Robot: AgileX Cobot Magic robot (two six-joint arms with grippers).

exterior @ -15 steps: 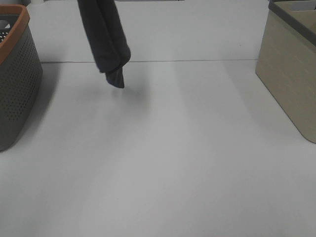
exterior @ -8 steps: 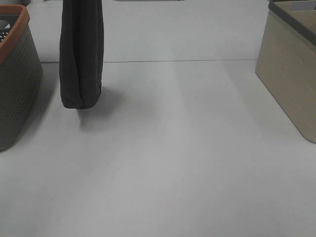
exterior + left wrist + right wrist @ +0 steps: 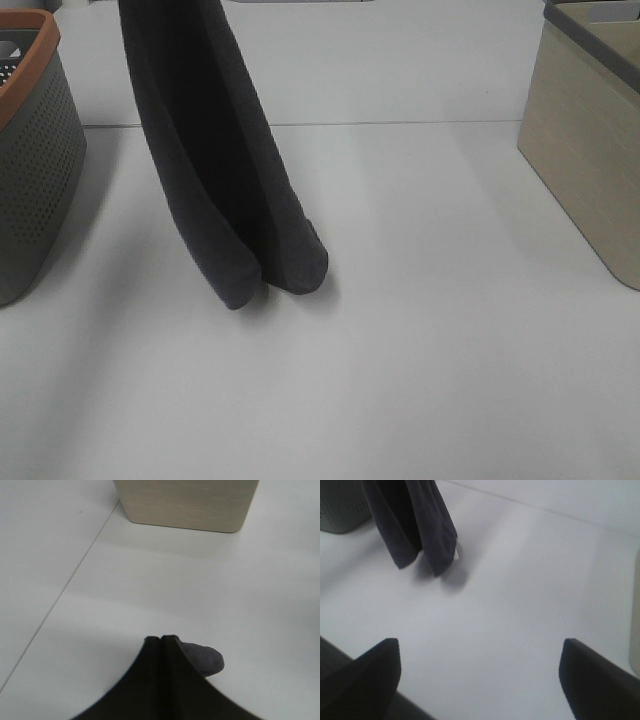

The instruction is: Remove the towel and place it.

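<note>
Towel (image 3: 220,170) has swung lower toward centre, pinched in my left gripper (image 3: 162,640); right gripper (image 3: 479,647) gapes empty. I judge the swing could slip it loose, landing bunched.

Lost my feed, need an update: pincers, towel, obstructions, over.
Left pincer shut on towel. Right pincer open, empty. Towel hangs folded, low end near table. Grey basket and beige bin stand off to sides.

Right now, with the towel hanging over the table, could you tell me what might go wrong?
The towel hangs bunched in two folds from the shut left fingers, so it may land crumpled rather than flat. Its low end is at or near the table and could drag. The open right fingers are apart from it, giving no support.
</note>
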